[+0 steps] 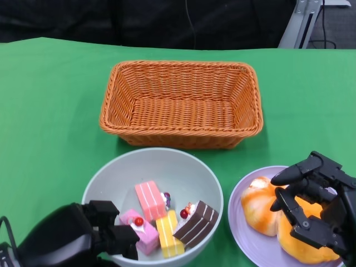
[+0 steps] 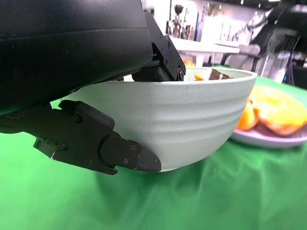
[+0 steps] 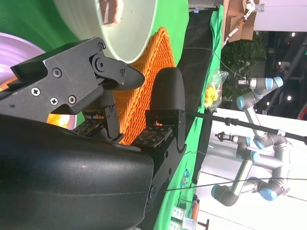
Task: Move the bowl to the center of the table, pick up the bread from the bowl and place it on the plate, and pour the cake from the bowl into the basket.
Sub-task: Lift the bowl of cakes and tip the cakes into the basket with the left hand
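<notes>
In the head view, the left hand (image 1: 94,231) grips the near left rim of the pale bowl (image 1: 111,172), fingers hooked over the edge. The bowl sits on the green table (image 1: 50,111) just in front of the orange wicker basket (image 1: 181,103) and holds the cake pieces (image 1: 167,219): pink, yellow and chocolate slices. Beside the bowl on the right lies the purple plate (image 1: 239,200), carrying two orange bread rolls (image 1: 261,208). The right hand (image 1: 314,203) hovers over the plate and the bread with its fingers spread, holding nothing.

The right wrist view shows the right hand's fingers (image 3: 168,96) apart and empty, with the bowl's outer wall (image 3: 129,28) and the basket's woven side (image 3: 151,72) beyond them, and an edge of the plate (image 3: 19,45).

The left wrist view shows the left hand's fingers (image 2: 96,143) pressed against the bowl's outer wall (image 2: 192,124) while others reach over the rim. The bowl rests on the green cloth, the plate (image 2: 273,139) with bread (image 2: 276,110) just beside it.
</notes>
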Controlling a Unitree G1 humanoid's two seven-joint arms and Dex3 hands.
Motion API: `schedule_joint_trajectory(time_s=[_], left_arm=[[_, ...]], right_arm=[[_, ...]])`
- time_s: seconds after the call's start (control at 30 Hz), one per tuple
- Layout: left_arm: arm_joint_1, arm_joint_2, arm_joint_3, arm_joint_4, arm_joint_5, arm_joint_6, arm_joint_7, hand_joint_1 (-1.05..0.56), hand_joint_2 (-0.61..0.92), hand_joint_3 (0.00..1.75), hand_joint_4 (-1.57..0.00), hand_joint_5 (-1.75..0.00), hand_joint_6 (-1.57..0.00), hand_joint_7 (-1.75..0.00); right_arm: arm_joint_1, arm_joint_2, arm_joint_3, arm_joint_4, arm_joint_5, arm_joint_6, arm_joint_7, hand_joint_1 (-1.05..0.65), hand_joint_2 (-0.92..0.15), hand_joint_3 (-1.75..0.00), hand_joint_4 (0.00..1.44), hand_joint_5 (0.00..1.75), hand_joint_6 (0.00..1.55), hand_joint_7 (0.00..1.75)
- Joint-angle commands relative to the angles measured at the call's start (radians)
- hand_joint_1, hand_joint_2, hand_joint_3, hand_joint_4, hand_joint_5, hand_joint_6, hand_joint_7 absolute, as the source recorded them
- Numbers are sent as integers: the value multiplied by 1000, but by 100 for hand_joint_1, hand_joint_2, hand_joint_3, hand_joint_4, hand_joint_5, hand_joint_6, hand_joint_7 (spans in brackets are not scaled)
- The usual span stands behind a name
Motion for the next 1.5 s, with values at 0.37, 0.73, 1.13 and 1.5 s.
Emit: schedule_joint_trajectory(time_s=[0.37,0.73,1.13,1.5], left_arm=[[20,-55,147,-65,-131,-94,-55,-8,76,58,-75,-150,-68,-137],[-91,-138,179,-51,-254,-67,-200,-16,77,72,-77,-149,-71,-134],[-283,-267,180,59,-310,-25,-297,-19,72,88,-66,-171,-62,-148],[-469,-381,169,275,-313,20,-296,-15,68,89,-61,-172,-57,-148]], right_arm=[[-3,-2,6,6,9,-2,-3,-11,-70,-67,69,145,65,122],[7,-2,20,5,38,23,12,-7,-73,-67,65,147,64,123],[12,-6,50,40,9,-7,26,-9,-71,-67,67,148,64,123],[18,-5,72,67,15,-26,46,-10,-75,-57,68,147,63,124]])
